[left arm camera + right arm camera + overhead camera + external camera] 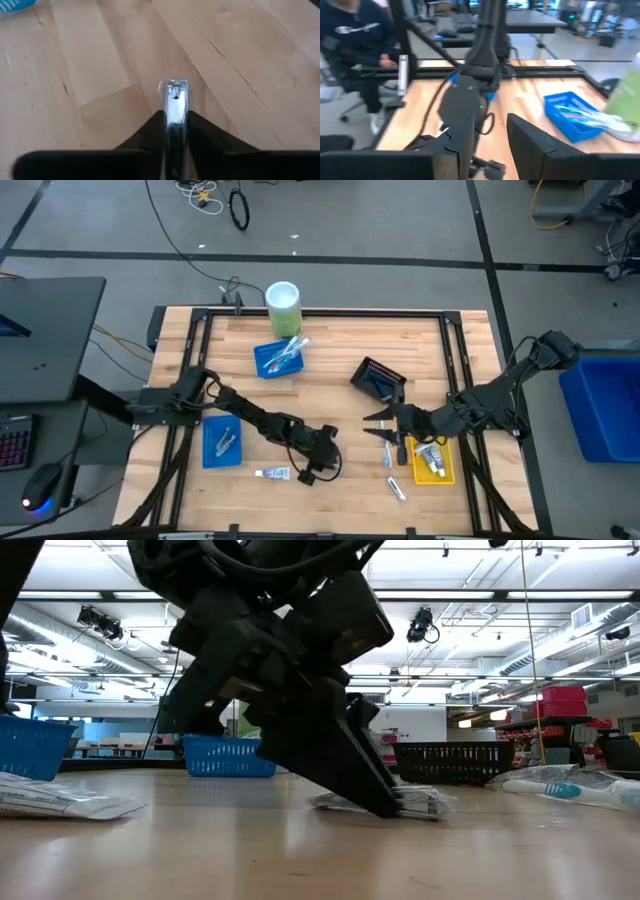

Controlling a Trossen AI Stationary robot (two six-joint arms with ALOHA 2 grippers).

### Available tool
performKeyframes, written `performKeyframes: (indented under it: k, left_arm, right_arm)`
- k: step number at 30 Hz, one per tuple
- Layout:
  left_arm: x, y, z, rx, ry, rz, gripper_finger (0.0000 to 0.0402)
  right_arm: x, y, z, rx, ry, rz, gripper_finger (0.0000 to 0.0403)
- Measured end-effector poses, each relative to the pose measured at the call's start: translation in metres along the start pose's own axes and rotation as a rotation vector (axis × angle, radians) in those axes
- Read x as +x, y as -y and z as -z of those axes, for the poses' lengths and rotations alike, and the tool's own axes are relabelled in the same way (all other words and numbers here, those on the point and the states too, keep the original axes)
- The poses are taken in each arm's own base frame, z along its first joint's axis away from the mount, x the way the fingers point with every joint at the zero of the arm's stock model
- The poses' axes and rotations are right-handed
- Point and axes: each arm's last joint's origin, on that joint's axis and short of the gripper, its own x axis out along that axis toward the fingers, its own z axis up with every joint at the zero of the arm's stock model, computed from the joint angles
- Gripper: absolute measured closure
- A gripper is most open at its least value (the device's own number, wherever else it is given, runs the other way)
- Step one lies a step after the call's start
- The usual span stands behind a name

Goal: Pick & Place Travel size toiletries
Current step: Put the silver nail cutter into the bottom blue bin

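Note:
My left gripper (312,465) is down at the table's near middle, shut on a shiny metal clipper-like piece (176,97). My right gripper (385,420) hovers open just near of the black tray (380,378); it touches nothing. A white tube (272,473) lies flat left of my left gripper. A toothbrush (390,452) and another small item (397,489) lie right of it. More tubes rest in the yellow tray (432,462), toothbrushes in the far blue tray (278,358), and one item in the near-left blue tray (222,442). My left gripper pinches the shiny metal piece between its two fingers (150,130), which lie along it; its free end (176,86) sticks out past the fingertips. The fingers slant down to the table top (380,802), where a clear-wrapped end (415,802) shows. The piece is not lifted clear.
A tall green-and-white cylinder (283,302) stands at the far edge. A dark frame (320,313) runs around the table. A large blue bin (605,405) sits off the table's right side. A seated person (360,45) shows beyond the left side.

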Motion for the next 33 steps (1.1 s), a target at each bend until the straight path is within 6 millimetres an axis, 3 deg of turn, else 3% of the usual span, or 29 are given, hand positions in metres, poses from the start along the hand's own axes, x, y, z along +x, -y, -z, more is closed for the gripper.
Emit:
performKeyframes:
  k: [2,6,11,15,18,21,24,26,33]
  left_arm:
    - [-0.009,0.0,-0.003,-0.009,-0.018,0.036,0.0348]
    - [-0.042,-0.005,-0.019,-0.024,-0.087,-0.023,0.0348]
    - [-0.113,-0.007,-0.037,-0.035,-0.183,-0.17,0.0348]
    - [-0.185,0.002,-0.044,-0.138,-0.209,-0.295,0.0348]
    - [-0.233,0.01,-0.036,-0.34,-0.203,-0.381,0.0348]
    - [-0.266,0.018,-0.017,-0.58,-0.19,-0.492,0.034]
    - [-0.282,0.031,0.012,-0.731,-0.21,-0.571,0.0334]
    - [-0.282,0.038,0.035,-0.827,-0.249,-0.594,0.0338]
    - [-0.255,0.06,0.099,-1.181,-0.301,-0.547,0.0338]
  right_arm:
    - [0.005,0.005,0.0,0.01,0.002,0.049,0.0279]
    - [0.013,0.022,0.001,0.073,-0.011,0.169,0.0278]
    - [0.025,0.043,0.012,0.064,-0.109,0.276,0.0263]
    - [0.046,0.061,0.025,0.078,-0.164,0.388,0.0235]
    - [0.065,0.075,0.038,0.063,-0.22,0.455,0.0212]
    - [0.082,0.09,0.051,0.016,-0.274,0.512,0.0191]
    - [0.091,0.102,0.061,0.02,-0.321,0.521,0.0176]
    - [0.095,0.106,0.066,0.046,-0.344,0.503,0.0169]
    - [0.099,0.116,0.07,0.06,-0.369,0.511,0.016]
